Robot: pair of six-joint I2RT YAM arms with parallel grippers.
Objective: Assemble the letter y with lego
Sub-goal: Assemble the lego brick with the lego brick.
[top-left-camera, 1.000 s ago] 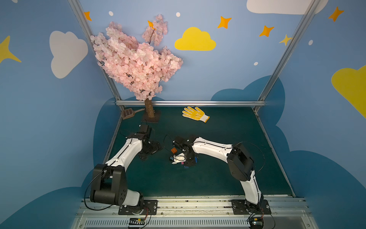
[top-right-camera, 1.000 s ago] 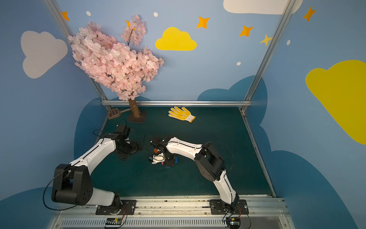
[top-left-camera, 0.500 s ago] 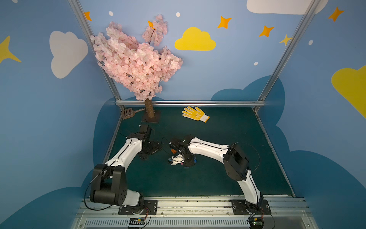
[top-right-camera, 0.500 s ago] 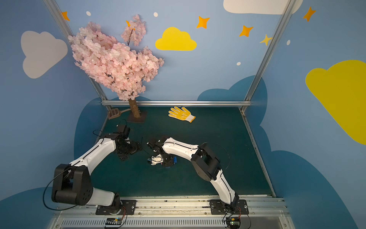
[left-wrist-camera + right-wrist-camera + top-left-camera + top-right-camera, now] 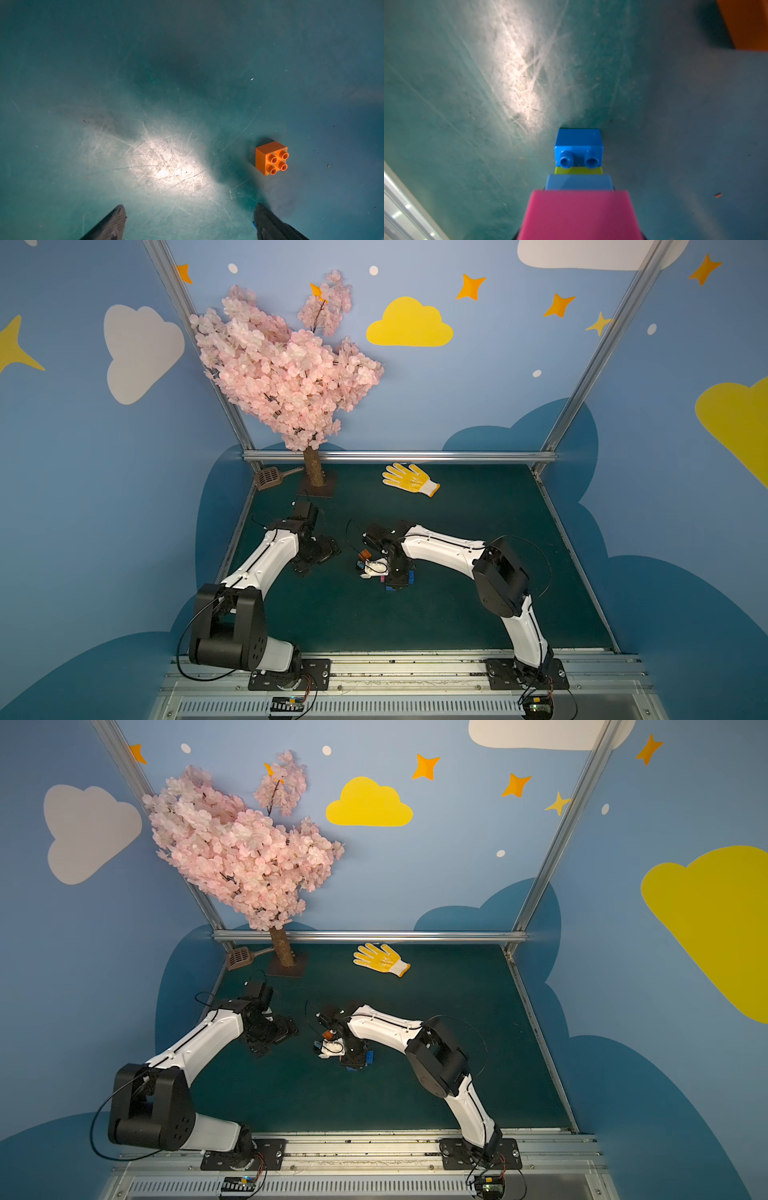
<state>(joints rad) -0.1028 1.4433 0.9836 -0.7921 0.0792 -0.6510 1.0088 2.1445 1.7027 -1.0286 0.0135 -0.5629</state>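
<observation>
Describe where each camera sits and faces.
Both top views: high in front, facing down over the dark green table; white left arm, right arm show.
Left wrist: on that arm, facing the table; open left gripper tips show.
Right wrist: likewise, along the held stack of joined plastic bricks; little robot shows.
Shared by wrists: small orange studded brick.

We see blue walls [image 5: 83,497] painted with white and yellow clouds [image 5: 409,325] and orange stars [image 5: 470,285], framed by metal posts [image 5: 598,352] and a back rail [image 5: 399,456]. The floor is a dark green mat [image 5: 478,531], scratched, with a bright patch of glare [image 5: 164,166]. A pink tree [image 5: 282,369] stands at the back, a brown scoop [image 5: 268,477] just beside it, a yellow glove [image 5: 409,480] nearby.
</observation>
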